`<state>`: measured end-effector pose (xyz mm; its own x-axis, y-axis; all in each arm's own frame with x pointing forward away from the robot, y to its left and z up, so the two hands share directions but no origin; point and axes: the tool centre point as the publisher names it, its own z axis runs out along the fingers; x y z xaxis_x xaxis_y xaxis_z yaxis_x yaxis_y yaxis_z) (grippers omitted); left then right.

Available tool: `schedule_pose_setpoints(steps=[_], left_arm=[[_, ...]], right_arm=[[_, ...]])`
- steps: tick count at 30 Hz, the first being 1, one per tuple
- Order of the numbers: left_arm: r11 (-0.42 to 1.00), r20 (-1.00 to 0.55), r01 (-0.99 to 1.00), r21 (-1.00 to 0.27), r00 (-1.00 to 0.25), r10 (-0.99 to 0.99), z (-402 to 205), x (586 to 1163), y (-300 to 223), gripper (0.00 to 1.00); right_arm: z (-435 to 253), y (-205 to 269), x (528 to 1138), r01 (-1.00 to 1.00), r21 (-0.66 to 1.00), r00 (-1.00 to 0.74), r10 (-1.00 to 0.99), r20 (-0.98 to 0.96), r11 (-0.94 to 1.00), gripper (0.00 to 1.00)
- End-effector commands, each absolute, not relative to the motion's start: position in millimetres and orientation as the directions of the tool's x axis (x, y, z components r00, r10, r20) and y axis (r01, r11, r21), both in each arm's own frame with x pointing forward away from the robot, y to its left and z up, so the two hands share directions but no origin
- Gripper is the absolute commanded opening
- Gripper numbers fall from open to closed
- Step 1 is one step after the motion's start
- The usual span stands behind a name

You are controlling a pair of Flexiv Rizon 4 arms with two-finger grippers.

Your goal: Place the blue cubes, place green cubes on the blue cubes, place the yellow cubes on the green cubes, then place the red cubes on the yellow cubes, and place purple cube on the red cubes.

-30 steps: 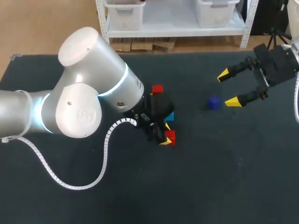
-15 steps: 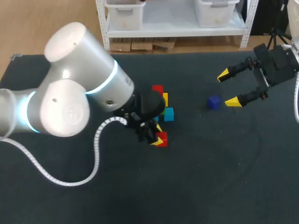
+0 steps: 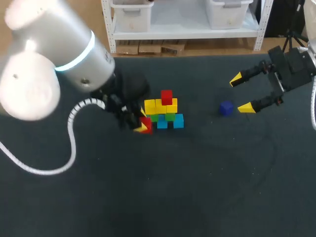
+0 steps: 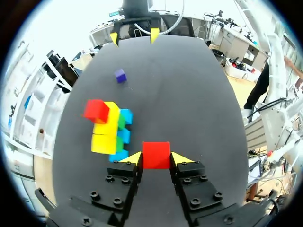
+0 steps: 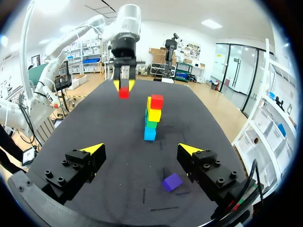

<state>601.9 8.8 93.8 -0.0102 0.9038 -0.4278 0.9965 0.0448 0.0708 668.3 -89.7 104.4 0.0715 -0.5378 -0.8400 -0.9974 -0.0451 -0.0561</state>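
Observation:
A stack (image 3: 163,111) stands mid-table: blue cubes (image 3: 178,121) at the bottom, green cubes (image 3: 170,116) on them, yellow cubes (image 3: 160,104) above, and one red cube (image 3: 166,96) on top. My left gripper (image 3: 143,126) hangs just left of the stack, shut on a second red cube (image 4: 156,154) (image 3: 145,123), off the table. That held cube (image 5: 123,92) shows beyond the stack (image 5: 152,118) in the right wrist view. The purple cube (image 3: 226,108) (image 5: 172,181) lies on the mat to the right. My right gripper (image 3: 243,93) (image 5: 142,150) is open beside and above it, holding nothing.
The dark mat (image 3: 207,187) covers the whole table. My left arm's big white elbow (image 3: 44,64) and its coiled cable (image 3: 69,143) take up the left side. The purple cube (image 4: 120,75) and my right gripper (image 4: 134,35) lie ahead of the left gripper.
My left gripper, with the red cube in it, has risen and swung left and back, from in front of the stack to its left side, uncovering the stack. The right arm has not moved.

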Motion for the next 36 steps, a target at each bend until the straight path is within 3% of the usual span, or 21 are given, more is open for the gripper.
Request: schedule_pose_setpoints(steps=[1, 36], left_arm=[[0.042, -0.419, 0.995, 0.086, -0.002, 0.908, 124, 603, 17, 0.0], [-0.015, -0.498, 0.998, 0.054, 0.04, 0.867, 105, 676, -6, 0.0]], right_arm=[[104, -89, 669, -0.997, -0.056, 0.072, -0.537, -0.84, -0.046, 1.0], [104, -89, 669, -0.997, -0.056, 0.072, -0.537, -0.84, -0.046, 1.0]])
